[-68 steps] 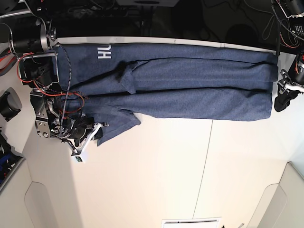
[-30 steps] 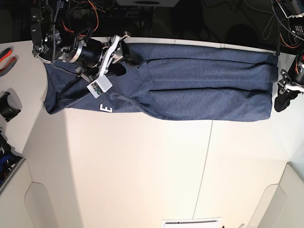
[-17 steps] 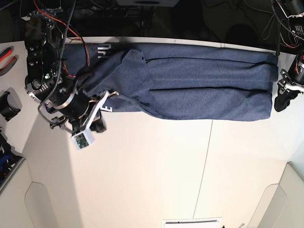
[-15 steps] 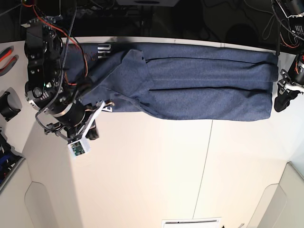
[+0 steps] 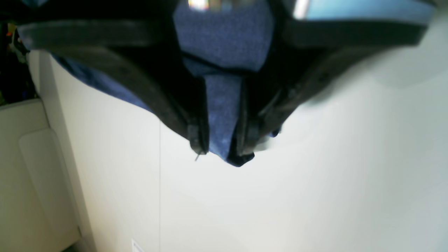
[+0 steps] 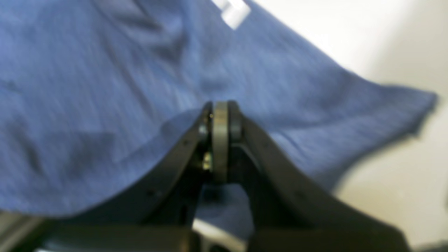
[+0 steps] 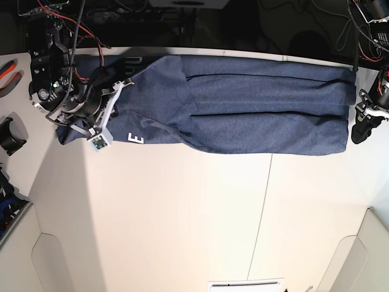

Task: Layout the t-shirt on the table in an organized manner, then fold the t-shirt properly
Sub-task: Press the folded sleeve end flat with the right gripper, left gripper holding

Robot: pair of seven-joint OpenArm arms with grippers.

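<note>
Right gripper point(image 6: 219, 140): black jaws pressed together, empty
Left gripper point(image 5: 224, 140): part open, empty
T-shirt point(image 7: 243, 109): heathered blue, long folded band
Table point(image 7: 200, 219): smooth white

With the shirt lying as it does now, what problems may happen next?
1. The left hand holds no part of the slate-blue cotton t-shirt, so the fabric may slip out under tension.
2. The right hand is shut, but whether it pinches fabric is unclear; if it does, a move may drag the fold.
3. The shirt's far edge lies along the white table edge and might slide off.
</note>
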